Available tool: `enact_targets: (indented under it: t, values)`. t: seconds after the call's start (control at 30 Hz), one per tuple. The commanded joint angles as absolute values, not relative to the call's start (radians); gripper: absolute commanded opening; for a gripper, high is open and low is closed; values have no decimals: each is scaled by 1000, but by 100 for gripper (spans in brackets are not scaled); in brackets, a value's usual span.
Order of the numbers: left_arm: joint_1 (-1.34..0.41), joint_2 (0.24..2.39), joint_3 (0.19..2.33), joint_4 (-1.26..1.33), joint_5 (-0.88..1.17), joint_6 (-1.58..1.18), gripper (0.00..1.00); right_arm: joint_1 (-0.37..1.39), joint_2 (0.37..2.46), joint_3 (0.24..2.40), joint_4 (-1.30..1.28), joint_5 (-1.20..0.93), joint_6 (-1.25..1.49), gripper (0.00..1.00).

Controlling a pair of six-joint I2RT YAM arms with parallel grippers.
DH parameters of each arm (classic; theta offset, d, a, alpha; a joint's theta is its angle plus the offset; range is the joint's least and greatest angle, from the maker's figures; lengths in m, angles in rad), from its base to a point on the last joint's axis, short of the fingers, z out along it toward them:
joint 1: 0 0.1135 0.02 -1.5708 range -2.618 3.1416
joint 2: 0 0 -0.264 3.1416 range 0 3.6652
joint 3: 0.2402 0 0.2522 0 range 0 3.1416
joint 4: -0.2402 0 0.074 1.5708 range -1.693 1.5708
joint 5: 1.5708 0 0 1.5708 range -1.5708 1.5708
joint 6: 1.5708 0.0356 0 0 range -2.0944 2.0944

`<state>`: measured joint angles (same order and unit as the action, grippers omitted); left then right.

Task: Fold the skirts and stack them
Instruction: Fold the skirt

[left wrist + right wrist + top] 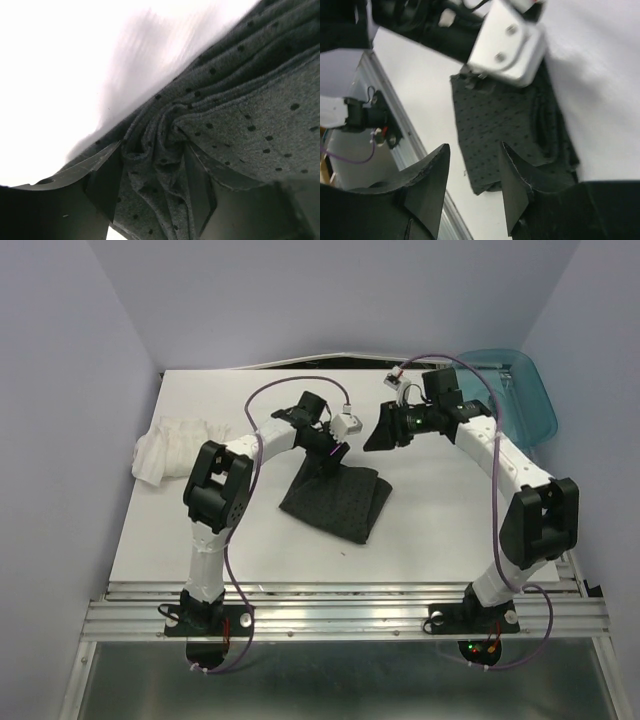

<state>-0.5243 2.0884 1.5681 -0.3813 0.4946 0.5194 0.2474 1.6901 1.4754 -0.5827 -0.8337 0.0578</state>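
The charcoal dotted skirt (pixel 340 498) lies folded in the middle of the table. My left gripper (pixel 331 457) is opening around a bunched fold at its far corner; the left wrist view shows the cloth (pixel 165 145) between the fingers (pixel 197 185). The white ruffled skirt (pixel 175 447) lies crumpled at the far left of the table. My right gripper (pixel 380 435) hangs open and empty above the table, just right of the dark skirt's far edge. The right wrist view looks down on the dark skirt (pixel 505 125) between open jaws.
A teal plastic bin (pixel 520 390) stands at the far right corner. The table's front edge has a metal rail (pixel 340 600) with the arm bases. Purple-grey walls close in the left, right and back.
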Motion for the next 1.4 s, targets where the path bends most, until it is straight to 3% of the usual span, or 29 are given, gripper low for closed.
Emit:
enact_targets:
  t: [0.0, 0.13, 0.33, 0.57, 0.73, 1.07, 1.37]
  values:
    - [-492, 2086, 1690, -495, 581, 506, 63, 320, 1646, 1375, -555, -925, 72, 48]
    - [-460, 2077, 1776, -537, 598, 454, 64, 344, 1632, 1287, -543, -916, 45, 45]
    - [-413, 1993, 1787, -500, 575, 388, 59, 377, 1626, 1244, -509, -873, 21, 41]
    - [-426, 1767, 1420, -319, 690, 256, 57, 400, 1719, 1238, -471, -720, -18, 37]
    - [-442, 1706, 1295, -217, 703, 178, 55, 400, 1772, 1184, -434, -592, 21, 32]
    - [-477, 1827, 1281, -80, 703, 77, 43, 400, 1772, 1129, -443, -532, 17, 29]
    - [-472, 1974, 1327, -8, 681, 49, 40, 400, 1828, 1135, -443, -526, 12, 29]
